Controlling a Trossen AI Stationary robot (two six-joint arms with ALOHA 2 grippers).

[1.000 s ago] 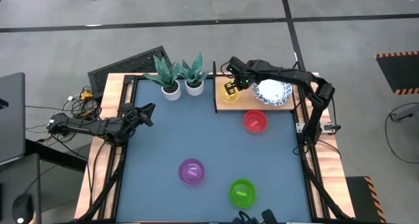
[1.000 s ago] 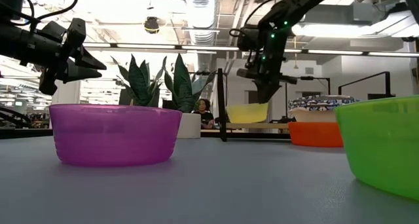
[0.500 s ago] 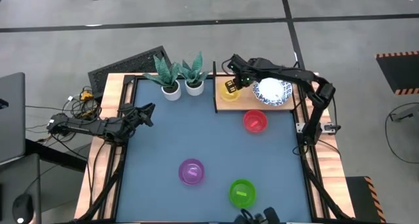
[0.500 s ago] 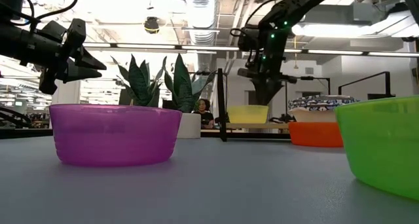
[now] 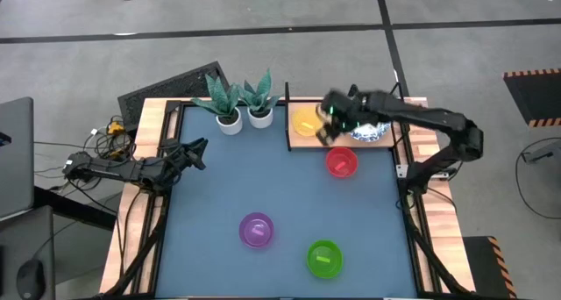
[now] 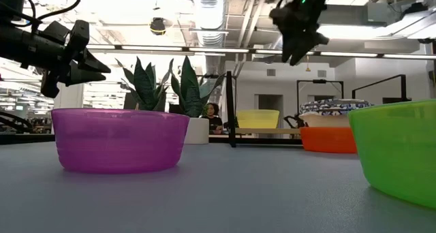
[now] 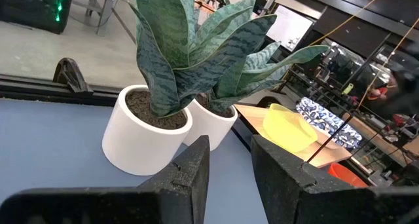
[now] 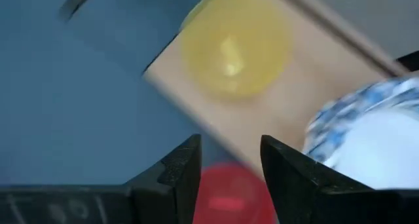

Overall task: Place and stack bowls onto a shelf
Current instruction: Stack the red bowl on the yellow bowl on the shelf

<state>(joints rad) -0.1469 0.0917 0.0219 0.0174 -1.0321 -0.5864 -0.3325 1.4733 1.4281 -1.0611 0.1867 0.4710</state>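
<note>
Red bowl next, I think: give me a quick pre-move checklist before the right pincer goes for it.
1. Yellow bowl released on the shelf: ok, it sits alone on the board.
2. Right pincer empty and open: ok, nothing between its fingers.
3. Red bowl reachable: ok, on the table just off the shelf edge, nothing on it.
4. Shelf space: ok, bare board between the yellow bowl and the patterned bowls.
5. Left pincer out of the way: ok, at the table's left edge.
6. Number of patterned bowls stacked: cannot tell.

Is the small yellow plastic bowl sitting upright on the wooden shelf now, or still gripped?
Upright on the light wooden shelf: the small yellow plastic bowl rests free, opening up. The right gripper is open, empty, raised.
</note>
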